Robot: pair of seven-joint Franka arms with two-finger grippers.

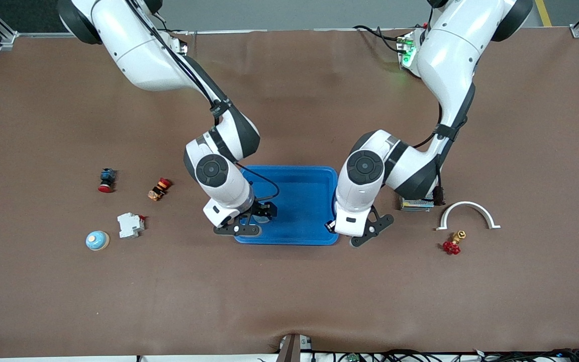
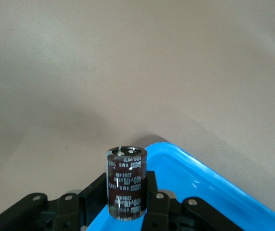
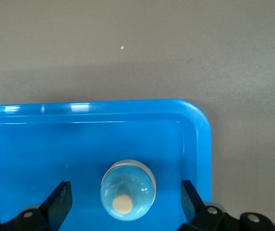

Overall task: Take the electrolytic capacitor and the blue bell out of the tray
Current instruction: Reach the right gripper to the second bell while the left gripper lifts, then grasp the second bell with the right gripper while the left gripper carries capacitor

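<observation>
My left gripper [image 1: 355, 230] is shut on a dark brown capacitor [image 2: 125, 183] and holds it on its side over the rim of the blue tray [image 1: 302, 198], at the tray's corner toward the left arm's end. My right gripper [image 1: 252, 218] is open over the tray's corner toward the right arm's end. In the right wrist view a light blue bell [image 3: 127, 189] with a cream button sits on the tray floor [image 3: 55, 149] between the spread fingers [image 3: 60, 197], touching neither. In the front view this bell is mostly hidden under the right hand.
A second light blue bell [image 1: 97, 240], a white breaker [image 1: 130, 224] and two red push buttons [image 1: 106, 180] [image 1: 159, 188] lie toward the right arm's end. A white arch bracket [image 1: 468, 213], a red valve [image 1: 453, 244] and a terminal block [image 1: 416, 204] lie toward the left arm's end.
</observation>
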